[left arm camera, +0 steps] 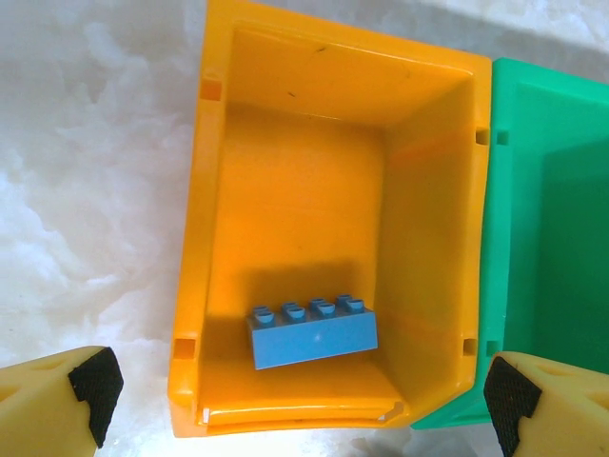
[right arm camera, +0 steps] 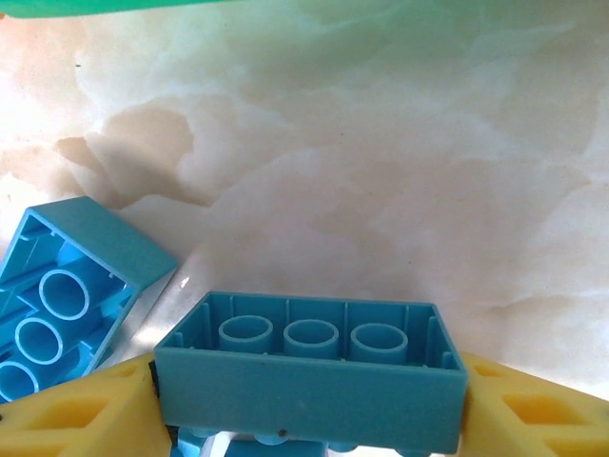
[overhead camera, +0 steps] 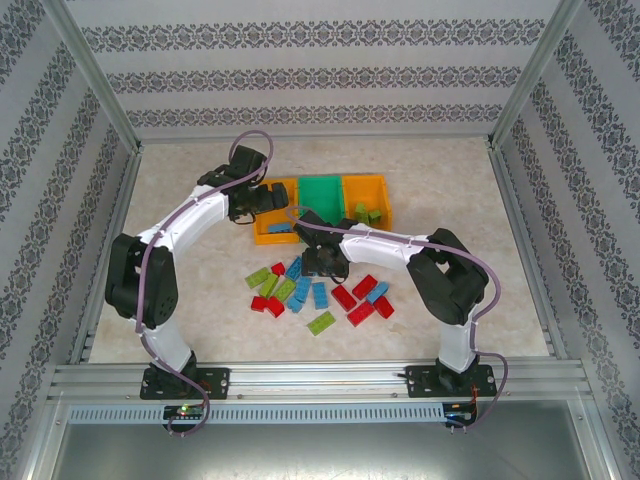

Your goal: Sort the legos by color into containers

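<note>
My left gripper (left arm camera: 300, 392) hangs open over the left orange container (left arm camera: 190, 286), its pads (left arm camera: 95, 381) wide apart. One light blue lego (left arm camera: 312, 333) lies on its side inside that bin. From above, the left gripper (overhead camera: 262, 200) sits at the bin's (overhead camera: 275, 237) far end. My right gripper (overhead camera: 322, 262) is down at the lego pile (overhead camera: 315, 292), and its yellow fingers (right arm camera: 76, 414) press both ends of a light blue lego (right arm camera: 309, 381) turned hollow side up. Another blue lego (right arm camera: 67, 295) lies tilted just to its left.
The green container (overhead camera: 322, 190) stands between the two orange ones, and the right orange container (overhead camera: 380, 190) holds lime green legos (overhead camera: 368, 213). Red, blue and green legos are scattered on the marble table in front of the bins. Metal frame rails border the table.
</note>
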Available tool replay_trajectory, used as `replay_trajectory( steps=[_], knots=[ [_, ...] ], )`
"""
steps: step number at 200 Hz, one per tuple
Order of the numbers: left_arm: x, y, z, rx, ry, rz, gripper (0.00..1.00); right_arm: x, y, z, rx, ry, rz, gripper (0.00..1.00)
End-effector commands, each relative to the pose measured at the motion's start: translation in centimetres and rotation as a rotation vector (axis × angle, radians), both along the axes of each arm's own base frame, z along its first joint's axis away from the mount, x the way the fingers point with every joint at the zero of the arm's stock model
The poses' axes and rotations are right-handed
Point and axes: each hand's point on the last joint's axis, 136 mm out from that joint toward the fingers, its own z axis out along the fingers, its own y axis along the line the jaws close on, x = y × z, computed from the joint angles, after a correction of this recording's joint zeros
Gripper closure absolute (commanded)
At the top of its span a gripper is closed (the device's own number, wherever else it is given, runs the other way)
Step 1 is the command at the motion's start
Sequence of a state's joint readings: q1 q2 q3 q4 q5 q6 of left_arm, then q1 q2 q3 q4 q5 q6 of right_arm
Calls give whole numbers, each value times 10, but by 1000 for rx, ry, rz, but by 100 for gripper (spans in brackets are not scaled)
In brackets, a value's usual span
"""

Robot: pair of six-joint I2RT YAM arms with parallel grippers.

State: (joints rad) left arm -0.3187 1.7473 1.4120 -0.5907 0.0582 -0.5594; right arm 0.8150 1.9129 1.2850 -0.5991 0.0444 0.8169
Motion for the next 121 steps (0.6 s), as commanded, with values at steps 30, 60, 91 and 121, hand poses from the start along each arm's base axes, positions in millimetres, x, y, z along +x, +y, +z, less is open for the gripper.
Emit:
replay_trajectory(
  steps=[30,60,91,121],
  knots=[
    [-18,32,17,64,-38,47,1,33,20,71,94,-146,75,35],
    [-38,53,9,83,-33,98,1,58,43,97,245,-197,81,35],
    [-61,68,-4,93,5,123,1,88,58,108,292,-213,78,36],
    [-77,74,-16,101,42,132,1,114,76,118,339,-229,83,35]
  ],
)
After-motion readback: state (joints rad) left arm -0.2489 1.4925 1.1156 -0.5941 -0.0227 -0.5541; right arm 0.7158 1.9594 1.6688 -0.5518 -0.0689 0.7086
